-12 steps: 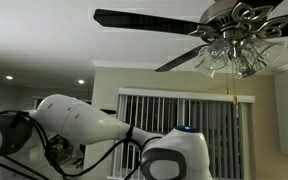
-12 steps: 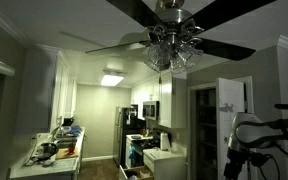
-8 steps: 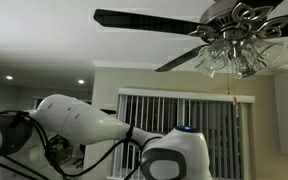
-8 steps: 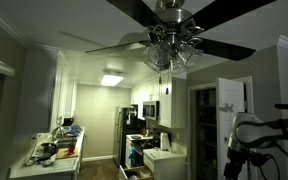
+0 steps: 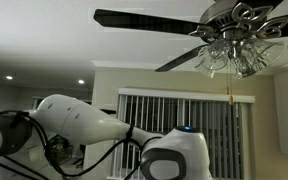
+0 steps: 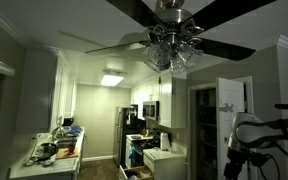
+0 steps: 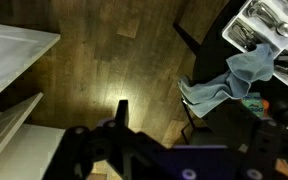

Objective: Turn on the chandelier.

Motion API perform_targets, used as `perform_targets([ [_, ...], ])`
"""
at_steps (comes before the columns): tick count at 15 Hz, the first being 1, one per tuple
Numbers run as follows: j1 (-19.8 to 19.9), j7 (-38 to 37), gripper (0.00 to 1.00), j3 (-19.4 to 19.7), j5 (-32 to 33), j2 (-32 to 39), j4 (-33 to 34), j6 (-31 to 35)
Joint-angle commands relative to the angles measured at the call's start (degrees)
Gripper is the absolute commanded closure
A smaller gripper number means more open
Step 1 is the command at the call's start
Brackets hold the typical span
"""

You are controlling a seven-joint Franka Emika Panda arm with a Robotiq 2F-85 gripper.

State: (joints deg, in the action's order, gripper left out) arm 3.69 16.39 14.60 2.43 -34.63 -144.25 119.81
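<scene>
The chandelier (image 5: 234,45) hangs at the top right in an exterior view: clear glass bell shades on curled chrome arms, long dark blades, and a thin pull chain (image 5: 227,82) below. It also shows from below in an exterior view (image 6: 170,47). Its shades look unlit. My gripper (image 7: 189,118) shows only in the wrist view, as a dark shape over the wooden floor, far below the chandelier. One finger stands well off to the left and the jaws look open and empty. Only my white arm (image 5: 89,125) shows in the exterior views.
Window blinds (image 5: 209,125) are behind my arm. A dim kitchen with a counter (image 6: 54,150) and a fridge (image 6: 129,135) lies below the fan. The wrist view shows a blue cloth (image 7: 229,82), a cutlery tray (image 7: 264,25) and a white counter (image 7: 14,50).
</scene>
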Motion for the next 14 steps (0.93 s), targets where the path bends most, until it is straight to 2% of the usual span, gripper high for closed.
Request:
perform_targets([
  [1,0.8,0.4,0.00,-0.7,-0.5,0.1,0.1,-0.1],
  [14,0.8,0.4,0.00,-0.7,-0.5,0.1,0.1,-0.1],
])
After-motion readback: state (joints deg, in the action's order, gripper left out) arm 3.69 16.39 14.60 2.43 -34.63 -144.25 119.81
